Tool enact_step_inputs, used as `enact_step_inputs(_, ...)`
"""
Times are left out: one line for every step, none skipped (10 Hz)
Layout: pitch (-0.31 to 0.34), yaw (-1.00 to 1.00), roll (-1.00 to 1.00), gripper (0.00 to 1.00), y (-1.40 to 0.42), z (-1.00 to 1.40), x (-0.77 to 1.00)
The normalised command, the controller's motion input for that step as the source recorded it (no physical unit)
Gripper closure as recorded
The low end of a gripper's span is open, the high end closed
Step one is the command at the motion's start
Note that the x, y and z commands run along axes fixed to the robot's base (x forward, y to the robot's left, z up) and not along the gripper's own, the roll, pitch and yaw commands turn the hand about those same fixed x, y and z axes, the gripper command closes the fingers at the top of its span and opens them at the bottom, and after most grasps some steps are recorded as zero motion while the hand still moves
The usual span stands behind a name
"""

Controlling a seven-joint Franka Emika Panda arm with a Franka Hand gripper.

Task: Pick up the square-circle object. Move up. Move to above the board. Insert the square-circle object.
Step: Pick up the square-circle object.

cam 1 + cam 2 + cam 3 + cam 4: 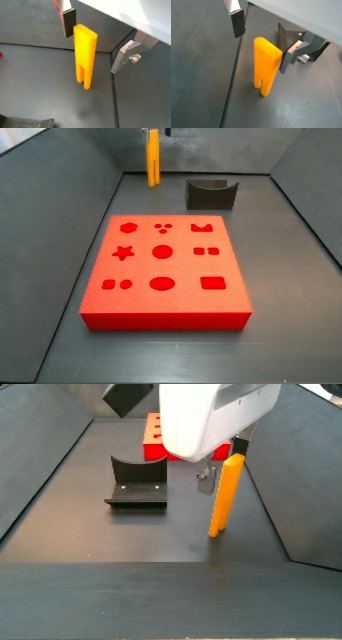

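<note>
One square-circle object [85,55] in frame: orange-yellow bar standing upright on the dark floor, two prongs down, at the far end of the bin near the back wall in a side view [152,158]. One gripper [100,42] straddling its upper end. Two fingers [237,21] visible in both wrist views, one each side of the bar, clear gap on both sides, so jaws are spread, not clamping anything. Bar not lifted; prong tips touch the floor [262,91].

One board [166,268]: bright red slab lying flat mid-floor, well apart from the bar. Nine hole positions in a three-by-three grid: circles, star, squares, rectangle; some are small pairs or triplets. All holes look unfilled.

One fixture [136,481]: dark L-shaped bracket on a base plate, sitting between the board's far edge and the back wall, beside the bar, not touching it. In a side view the arm's white housing [207,419] is just beside the bar's top.
</note>
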Motion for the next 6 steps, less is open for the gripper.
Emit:
enact_step_inputs(0.003,0.0,0.08,0.0,0.0,-0.24,-0.12)
enact_step_inputs(0.019,0.0,0.18,0.0,0.0,-0.16,-0.17)
enact_step_inputs(0.044,0.0,0.24,0.0,0.0,-0.1,-0.09)
enact_step_inputs(0.0,0.0,0.08,0.0,0.0,-0.16,0.0)
enact_step_inputs(-0.044,0.0,0.05,0.0,-0.04,-0.07,-0.15)
enact_step_inputs(0.013,0.0,0.0,0.0,0.0,0.0,0.0)
